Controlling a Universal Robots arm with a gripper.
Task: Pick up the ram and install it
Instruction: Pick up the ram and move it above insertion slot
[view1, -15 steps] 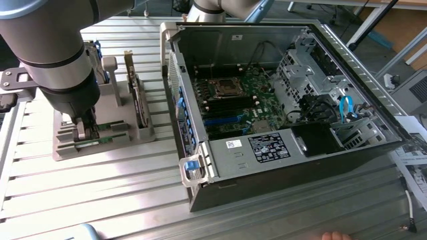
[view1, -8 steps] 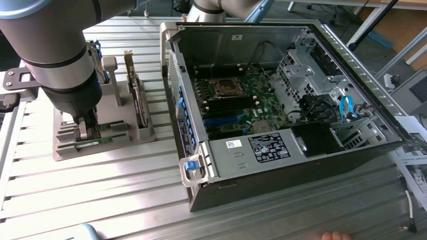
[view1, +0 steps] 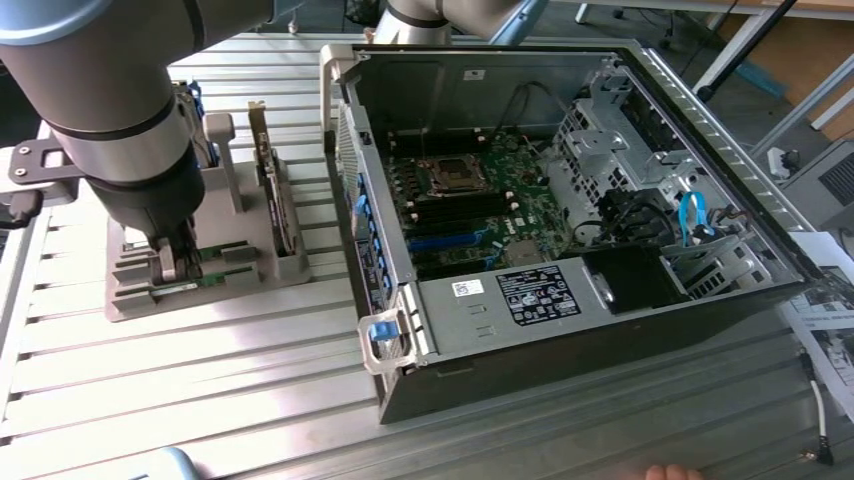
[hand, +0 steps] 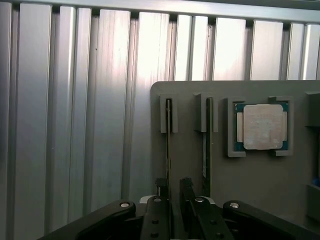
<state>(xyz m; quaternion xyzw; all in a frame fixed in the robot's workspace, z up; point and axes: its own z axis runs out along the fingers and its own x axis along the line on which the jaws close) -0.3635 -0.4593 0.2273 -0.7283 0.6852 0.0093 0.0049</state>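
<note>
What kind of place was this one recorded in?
Probably a robotics lab or workshop bench for PC assembly: an open computer case with bare motherboard, on a slatted aluminium table, beside a grey fixture holding parts.

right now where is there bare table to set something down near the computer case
The slatted table is bare at the exterior view's lower left, bordered by the grey holder and the computer case. Crowded: the holder, where the gripper sits at the ram, and the narrow strip between holder and case.
</note>
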